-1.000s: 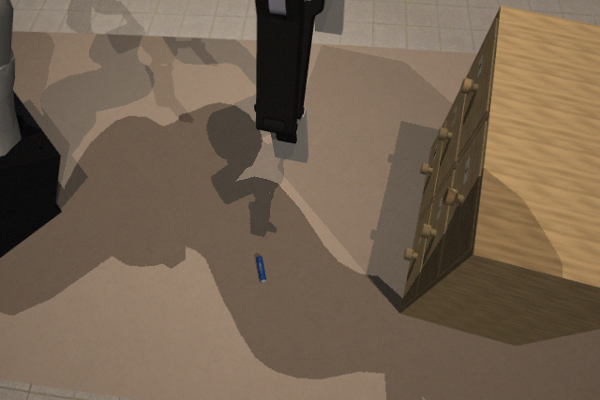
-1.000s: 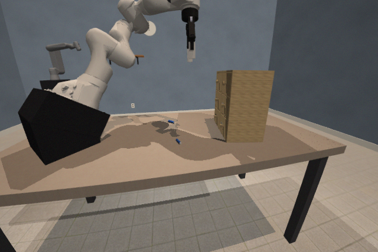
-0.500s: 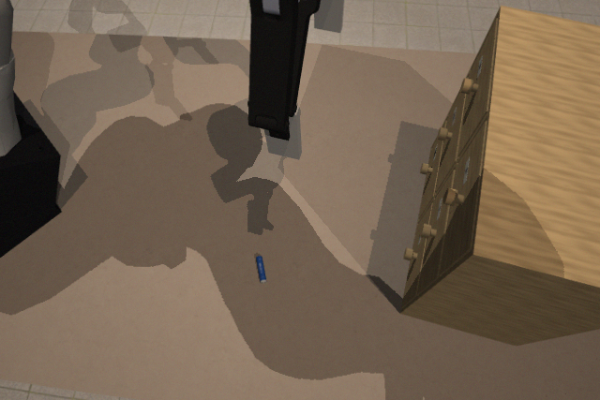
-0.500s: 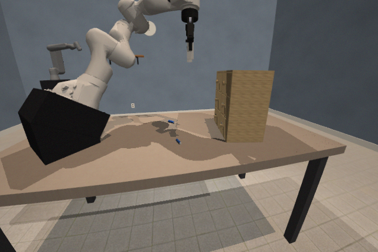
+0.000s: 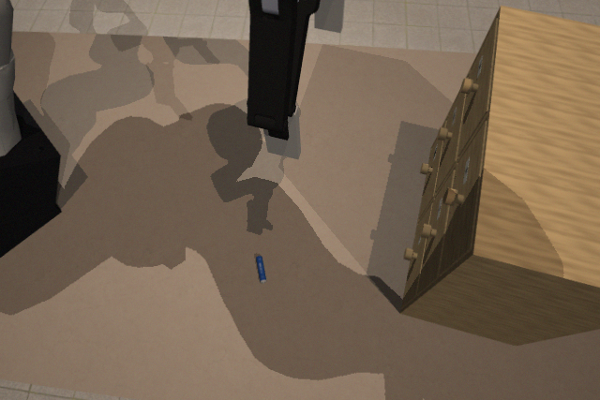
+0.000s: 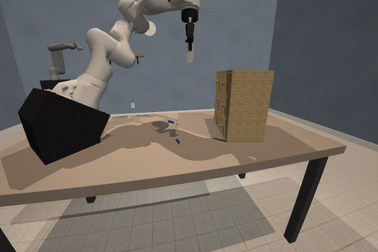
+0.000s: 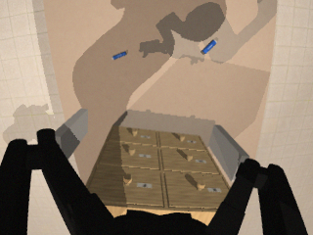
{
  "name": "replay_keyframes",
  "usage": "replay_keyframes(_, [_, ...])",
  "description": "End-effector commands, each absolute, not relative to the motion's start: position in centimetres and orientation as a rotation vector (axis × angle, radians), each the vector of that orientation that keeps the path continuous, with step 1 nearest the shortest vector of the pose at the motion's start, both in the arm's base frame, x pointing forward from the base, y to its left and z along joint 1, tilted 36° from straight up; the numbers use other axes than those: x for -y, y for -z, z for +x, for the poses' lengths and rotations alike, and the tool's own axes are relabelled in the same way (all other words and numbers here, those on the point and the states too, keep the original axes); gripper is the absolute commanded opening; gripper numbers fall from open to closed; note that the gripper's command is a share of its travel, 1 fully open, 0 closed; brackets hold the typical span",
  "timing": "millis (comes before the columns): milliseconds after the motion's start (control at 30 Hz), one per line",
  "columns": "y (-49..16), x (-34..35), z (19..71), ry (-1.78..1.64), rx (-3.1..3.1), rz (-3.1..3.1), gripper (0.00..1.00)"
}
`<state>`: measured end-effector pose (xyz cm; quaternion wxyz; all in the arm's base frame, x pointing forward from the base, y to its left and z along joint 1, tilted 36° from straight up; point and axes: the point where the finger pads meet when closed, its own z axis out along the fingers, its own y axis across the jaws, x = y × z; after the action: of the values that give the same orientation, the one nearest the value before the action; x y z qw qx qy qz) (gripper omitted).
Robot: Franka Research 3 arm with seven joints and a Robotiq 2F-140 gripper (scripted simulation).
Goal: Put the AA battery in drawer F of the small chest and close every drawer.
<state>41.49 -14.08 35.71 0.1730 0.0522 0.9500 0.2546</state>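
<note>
hovering high above table (image 6: pixel 152 163) | hand (image 6: pixel 189 55) fully spread | grips nothing, touches nothing

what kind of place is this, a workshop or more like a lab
More like a bare test room or lab than a workshop, as far as one can tell: a robot arm mounted on a plain table, blue walls, a tiled floor, and only a small wooden chest and two small blue batteries laid out.

Lighting: even, moderately bright, cast from several overhead sources. Overlapping hard-edged shadows of the arm (image 6: pixel 106 51) are thrown across the desk (image 6: pixel 274 154); a shadow is laid before the chest (image 5: pixel 532 143). No glare. Wrist view slightly coarse, labels illegible; edges jagged.
</note>
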Motion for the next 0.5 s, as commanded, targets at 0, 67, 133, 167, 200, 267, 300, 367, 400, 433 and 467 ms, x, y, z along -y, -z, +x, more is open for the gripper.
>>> replay_keyframes(0, [-35.7, 14.1, 41.5, -0.722, -2.695, 0.148, 1.00])
replay_keyframes(67, [-35.8, 14.2, 41.3, -0.722, -2.695, 0.148, 1.00])
replay_keyframes(133, [-36.0, 14.4, 41.0, -0.722, -2.695, 0.148, 1.00])
replay_keyframes(167, [-36.1, 14.5, 40.7, -0.722, -2.695, 0.148, 1.00])
replay_keyframes(200, [-36.2, 14.7, 40.4, -0.722, -2.695, 0.149, 1.00])
replay_keyframes(267, [-36.6, 15.1, 39.7, -0.722, -2.696, 0.149, 1.00])
replay_keyframes(300, [-36.8, 15.4, 39.2, -0.722, -2.696, 0.149, 1.00])
replay_keyframes(367, [-37.3, 15.9, 38.2, -0.722, -2.697, 0.150, 1.00])
replay_keyframes(400, [-37.5, 16.2, 37.7, -0.722, -2.697, 0.150, 1.00])
replay_keyframes(433, [-37.8, 16.5, 37.1, -0.722, -2.698, 0.150, 1.00])
replay_keyframes(467, [-37.8, 16.5, 37.1, -0.722, -2.698, 0.150, 1.00])
